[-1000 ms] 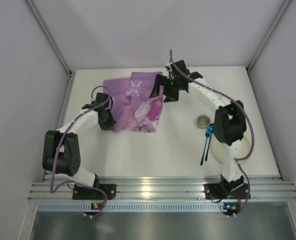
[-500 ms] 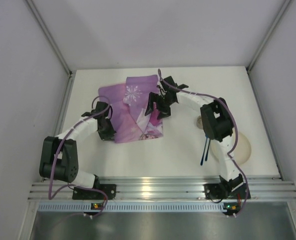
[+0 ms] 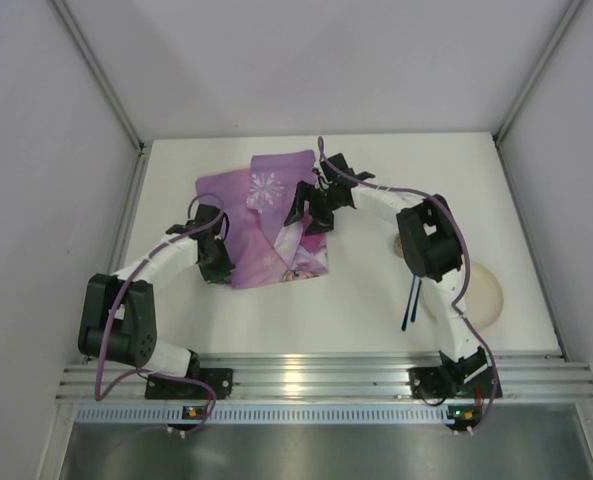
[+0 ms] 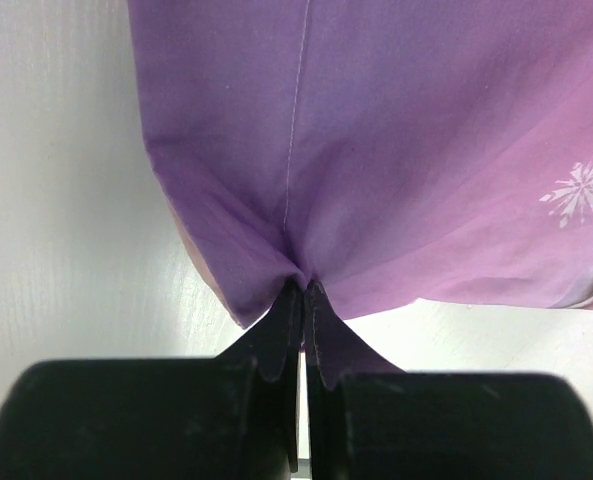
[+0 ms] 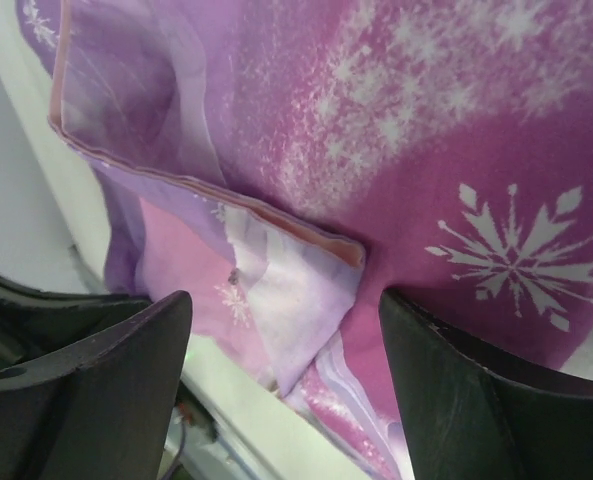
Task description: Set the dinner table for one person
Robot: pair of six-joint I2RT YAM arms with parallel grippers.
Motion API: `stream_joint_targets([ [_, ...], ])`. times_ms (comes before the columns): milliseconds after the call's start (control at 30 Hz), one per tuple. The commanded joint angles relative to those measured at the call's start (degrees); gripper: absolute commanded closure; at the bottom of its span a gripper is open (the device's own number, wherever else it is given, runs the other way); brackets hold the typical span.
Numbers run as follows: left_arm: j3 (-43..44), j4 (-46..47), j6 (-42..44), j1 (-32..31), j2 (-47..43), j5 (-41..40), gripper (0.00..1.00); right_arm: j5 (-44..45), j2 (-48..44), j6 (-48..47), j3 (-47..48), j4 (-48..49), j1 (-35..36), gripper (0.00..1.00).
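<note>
- Nearest your arm bases, on the right side of the dinner table [image 3: 356, 320], a pale round plate [image 3: 488, 292] lies partly under the right arm. A thin dark utensil [image 3: 407, 308] lies just beside its left rim.
- Further in on the left, your left gripper [image 4: 298, 300] is pinched fully closed on the near-left edge of the placemat [image 4: 376, 150], and the cloth bunches into its fingertips.
- Mid-table, left of centre, that purple printed placemat lies folded over itself with a white snowflake showing.
- Farthest, your right gripper [image 5: 286, 300] sits over the placemat's far right part. Its jaws are wide apart with a folded corner between them, and they grip nothing.
</note>
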Motion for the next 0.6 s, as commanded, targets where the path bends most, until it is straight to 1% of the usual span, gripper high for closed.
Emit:
stream_joint_targets([
  [0, 1.22, -1.95, -0.22, -0.56, -0.27, -0.76, 1.0, -0.92, 2.5, 1.93, 1.1, 2.36, 0.66, 0.24],
  [100, 1.22, -1.95, -0.22, -0.73, -0.27, -0.94, 1.0, -0.92, 3.21, 2.46, 1.36, 2.79, 0.66, 0.26],
  [300, 1.83, -2.04, 0.05, -1.0, 0.87, -0.85, 1.0, -1.62, 3.38, 3.78, 2.33, 3.41, 1.01, 0.46],
  [400, 2.18, -2.04, 0.05, -1.26, 1.57, -0.94, 1.0, -2.15, 2.95, 4.22, 3.03, 3.5, 1.53, 0.59],
  [467, 2.45, -1.86, -0.04, -1.44, 2.19, -0.85, 1.0, -2.24, 2.68, 4.22, 3.21, 3.59, 2.06, 0.64],
  [500, 2.53, -1.86, -0.04, -1.44, 2.36, -0.77, 1.0, -2.24, 2.51, 4.13, 3.21, 3.59, 2.15, 0.69],
  [567, 2.8, -1.77, -0.04, -1.61, 2.72, -0.68, 1.0, -2.59, 2.51, 4.13, 3.03, 3.67, 2.41, 0.75],
])
